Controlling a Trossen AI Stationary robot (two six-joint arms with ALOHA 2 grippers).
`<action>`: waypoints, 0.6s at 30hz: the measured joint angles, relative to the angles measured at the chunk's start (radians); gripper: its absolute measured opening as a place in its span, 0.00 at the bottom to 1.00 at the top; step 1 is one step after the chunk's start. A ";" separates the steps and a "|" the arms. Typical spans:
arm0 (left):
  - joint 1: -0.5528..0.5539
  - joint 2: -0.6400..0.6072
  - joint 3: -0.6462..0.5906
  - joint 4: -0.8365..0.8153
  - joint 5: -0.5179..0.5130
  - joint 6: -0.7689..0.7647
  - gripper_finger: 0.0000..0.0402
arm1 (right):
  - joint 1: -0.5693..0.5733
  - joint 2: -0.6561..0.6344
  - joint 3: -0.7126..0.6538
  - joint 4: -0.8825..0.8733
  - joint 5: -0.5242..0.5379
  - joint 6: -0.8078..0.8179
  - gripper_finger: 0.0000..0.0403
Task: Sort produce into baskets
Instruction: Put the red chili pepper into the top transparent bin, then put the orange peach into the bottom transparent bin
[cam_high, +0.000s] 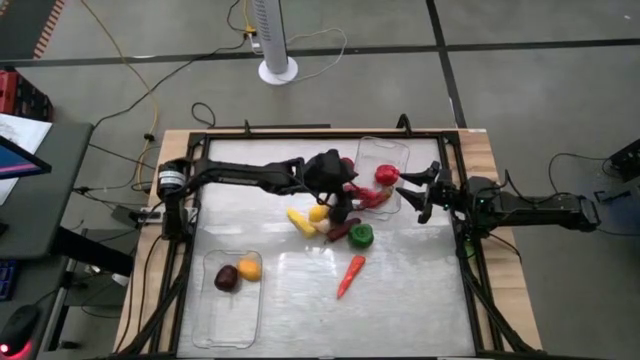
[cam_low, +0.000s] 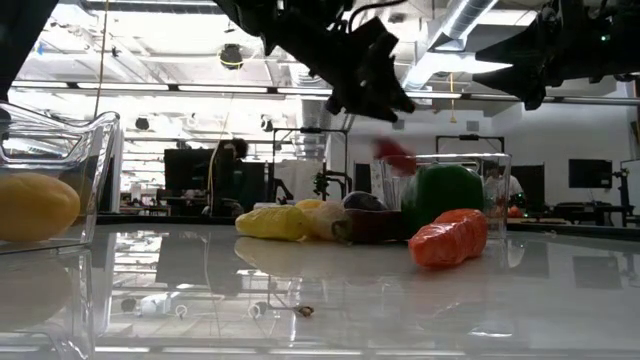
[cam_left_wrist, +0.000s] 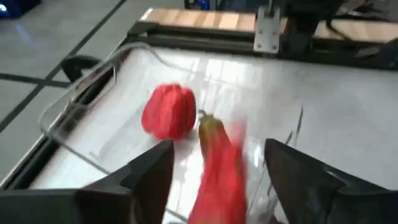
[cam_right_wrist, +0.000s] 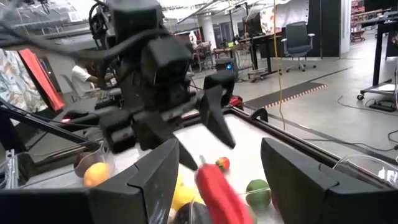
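Note:
My left gripper (cam_high: 352, 190) (cam_left_wrist: 217, 149) is open above the near left edge of the far clear basket (cam_high: 384, 150). A long red pepper (cam_left_wrist: 221, 171) shows blurred between and below its fingers, touching neither; it also shows in the right wrist view (cam_right_wrist: 221, 193). A round red pepper (cam_left_wrist: 169, 111) lies on the basket's floor. My right gripper (cam_high: 414, 190) (cam_right_wrist: 217, 149) is open and empty just right of that basket. Yellow pieces (cam_high: 305, 218), a dark purple piece (cam_high: 340, 232), a green piece (cam_high: 361, 235) and an orange carrot (cam_high: 350, 275) lie on the table.
A second clear basket (cam_high: 222, 320) at the near left holds a dark purple piece (cam_high: 227, 278) and an orange piece (cam_high: 249, 268). A tiny red tomato (cam_right_wrist: 222, 163) lies by the pile. A black frame (cam_high: 190, 200) runs along the table's edges.

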 joint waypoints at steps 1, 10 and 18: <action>0.002 0.000 0.005 0.000 0.015 0.000 0.63 | 0.000 0.004 0.000 0.000 0.000 0.000 0.63; -0.003 -0.005 0.070 -0.288 -0.011 0.056 0.74 | 0.000 0.005 0.000 -0.020 0.000 0.003 0.63; 0.024 -0.006 0.057 -0.527 -0.021 0.071 0.69 | 0.002 0.005 -0.001 -0.040 -0.001 0.012 0.63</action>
